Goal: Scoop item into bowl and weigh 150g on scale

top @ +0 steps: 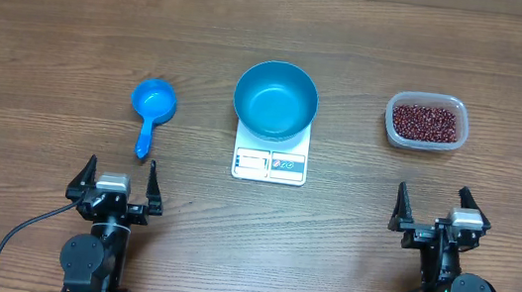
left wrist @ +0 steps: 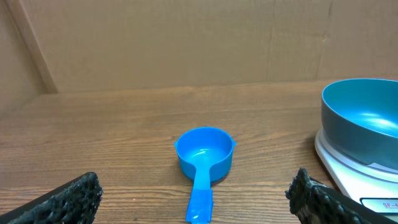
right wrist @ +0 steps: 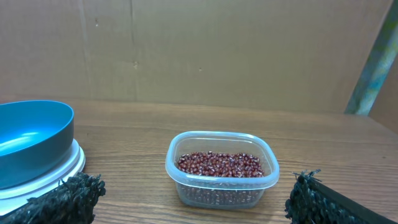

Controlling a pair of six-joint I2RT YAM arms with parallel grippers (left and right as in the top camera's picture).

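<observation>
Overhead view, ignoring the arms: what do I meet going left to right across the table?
blue scoop → blue bowl, sitting on the white scale → clear plastic tub holding red-brown beans

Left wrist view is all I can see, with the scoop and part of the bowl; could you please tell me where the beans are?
Observer: The beans sit in a clear tub, on the far side of the bowl from the scoop.
Operator: Thank you; is the right gripper near it?
Observer: The right gripper hangs open and empty, short of the tub and apart from it.
Operator: Is the whole bowl bare inside?
Observer: Yes, from overhead nothing lies in it.
</observation>
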